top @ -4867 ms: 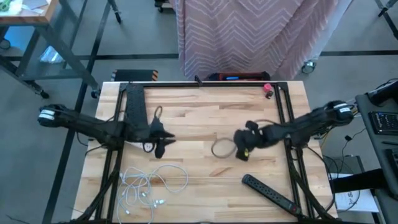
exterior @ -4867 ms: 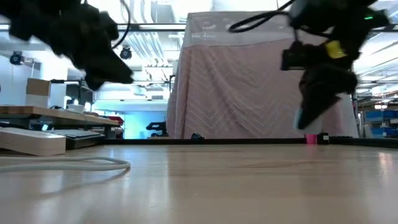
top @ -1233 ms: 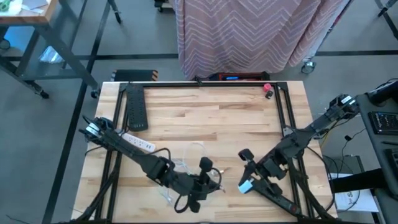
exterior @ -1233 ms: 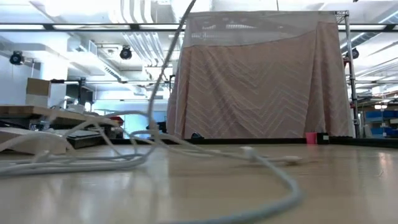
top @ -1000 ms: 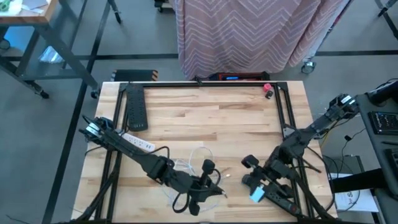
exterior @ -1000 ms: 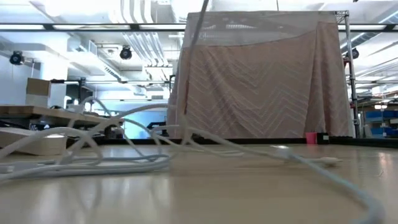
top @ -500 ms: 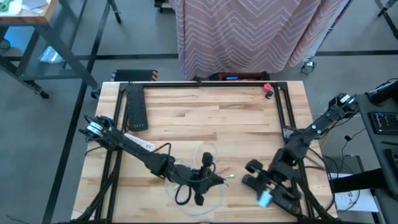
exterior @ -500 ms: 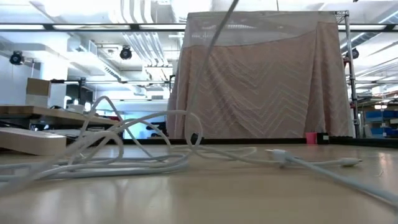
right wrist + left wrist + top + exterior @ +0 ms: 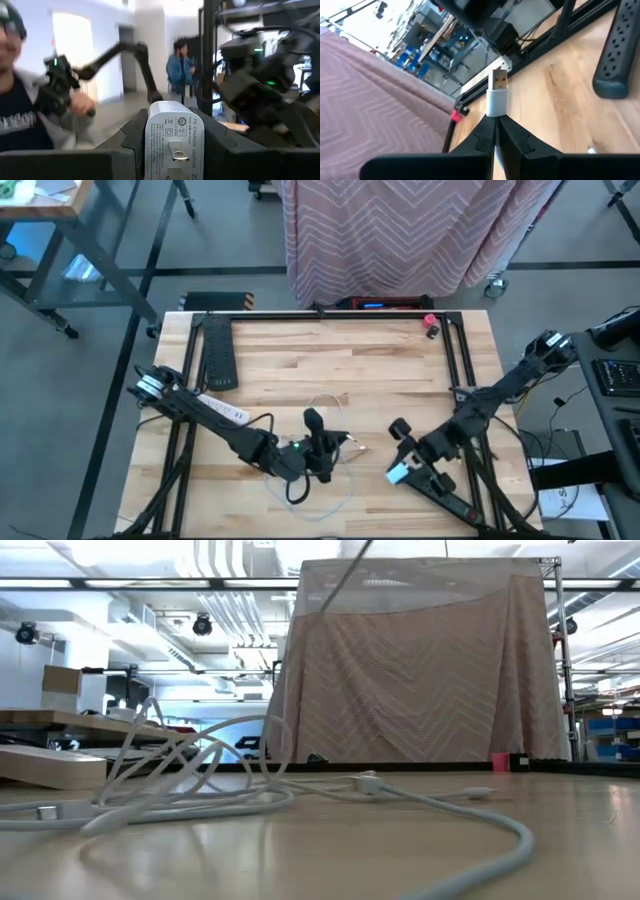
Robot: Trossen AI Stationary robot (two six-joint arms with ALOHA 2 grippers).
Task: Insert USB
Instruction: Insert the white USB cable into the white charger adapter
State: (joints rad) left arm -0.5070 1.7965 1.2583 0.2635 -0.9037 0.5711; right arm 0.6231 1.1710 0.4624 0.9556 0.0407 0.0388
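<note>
Left gripper (image 9: 495,131) is clamped on the white USB-A plug (image 9: 497,93), metal tip out, white cable (image 9: 300,795) trailing across the wooden table (image 9: 300,370). Right gripper (image 9: 170,150) grips the white rectangular USB charger block (image 9: 170,140), wall prongs visible. Step in hand: both parts lifted near the table's front, well apart. Next: face plug to port, align, push in.

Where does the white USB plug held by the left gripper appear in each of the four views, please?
High view: USB plug at the left gripper, front centre of the table.
Low view: not in it; only the white cable lying on the table.
Left wrist view: plug upright between shut fingers.
Right wrist view: not discernible.
Shared landmark: black power strip.
</note>
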